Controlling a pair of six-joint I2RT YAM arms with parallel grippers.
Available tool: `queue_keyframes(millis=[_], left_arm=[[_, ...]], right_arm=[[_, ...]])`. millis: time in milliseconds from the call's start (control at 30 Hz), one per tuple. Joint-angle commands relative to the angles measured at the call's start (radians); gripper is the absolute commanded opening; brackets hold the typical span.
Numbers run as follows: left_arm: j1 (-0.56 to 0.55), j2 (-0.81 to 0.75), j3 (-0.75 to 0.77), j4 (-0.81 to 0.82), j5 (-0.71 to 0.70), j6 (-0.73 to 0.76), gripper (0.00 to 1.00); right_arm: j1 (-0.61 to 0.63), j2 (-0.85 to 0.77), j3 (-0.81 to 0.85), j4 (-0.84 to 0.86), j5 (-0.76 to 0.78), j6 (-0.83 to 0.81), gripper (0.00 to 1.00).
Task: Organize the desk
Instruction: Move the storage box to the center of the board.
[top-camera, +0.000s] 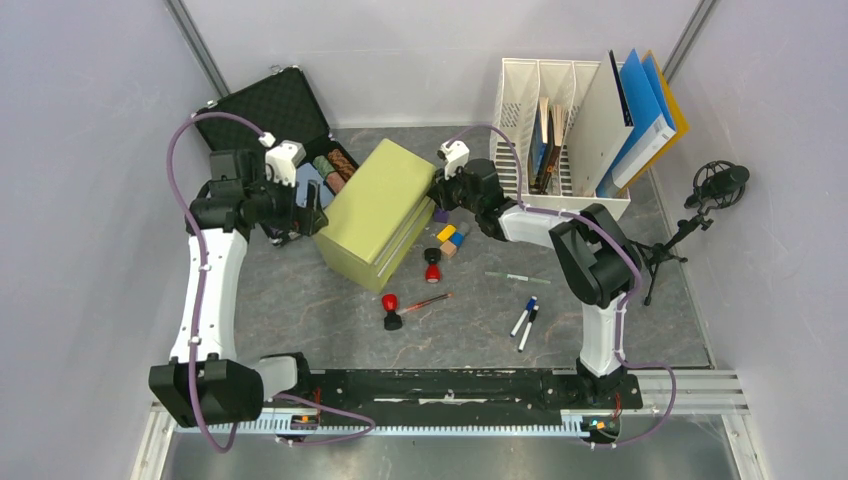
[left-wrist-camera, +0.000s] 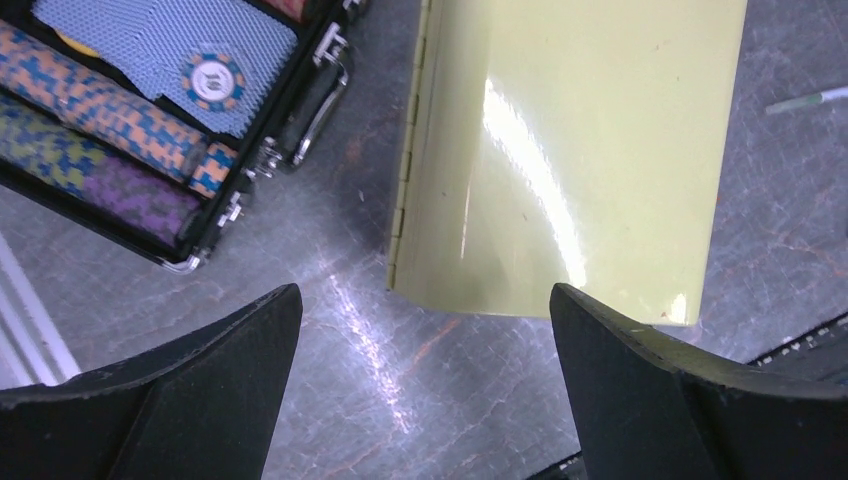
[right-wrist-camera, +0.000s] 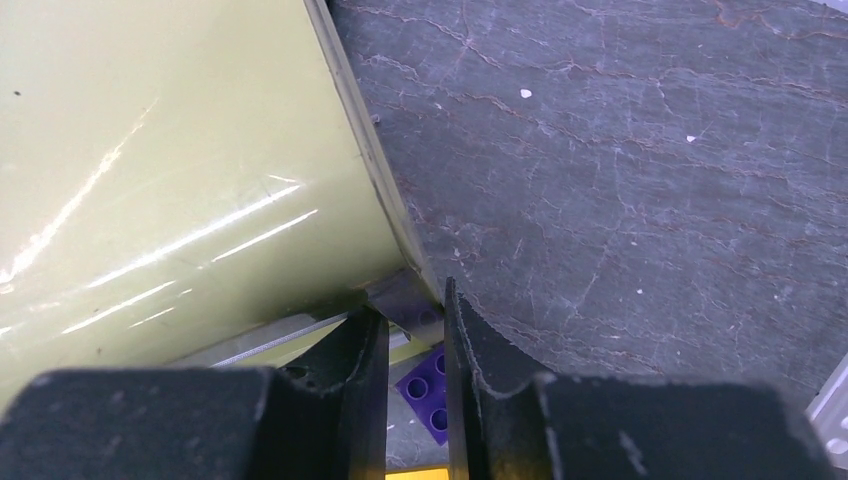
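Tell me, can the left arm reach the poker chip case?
Probably yes: the left gripper hangs open right beside the poker chip case, with only bare desk between them and nothing blocking.

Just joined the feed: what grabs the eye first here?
The skewed yellow-green cabinet on the desk, flanked by the left pincer, wide open, and the right pincer, nearly closed at a corner. Far left lies an open black case of poker chips; far right stands a white file rack with blue folders.
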Motion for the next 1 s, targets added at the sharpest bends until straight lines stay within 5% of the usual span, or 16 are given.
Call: queue_keyframes(millis=[0,333,533,700,967], left_arm=[[0.000,-0.028,-0.055,0.017,0.057,-0.044,1.00],[-0.013,-0.011,-0.171,0.144,0.040,-0.102,1.00],[-0.013,0.015,-0.180,0.208,0.005,-0.119,1.00],[-0.013,0.016,-0.174,0.246,-0.027,-0.131,1.00],[-0.013,0.010,-0.137,0.263,0.028,-0.152,1.00]], right_arm=[[-0.035,-0.051,-0.038,-0.047,0.020,0.125,0.05],[-0.036,-0.122,-0.021,-0.147,-0.014,0.066,0.51],[-0.048,-0.185,-0.025,-0.243,-0.019,0.045,0.66],[-0.071,-0.250,-0.086,-0.252,-0.149,0.126,0.70],[-0.095,-0.258,-0.283,0.122,-0.427,0.484,0.63]])
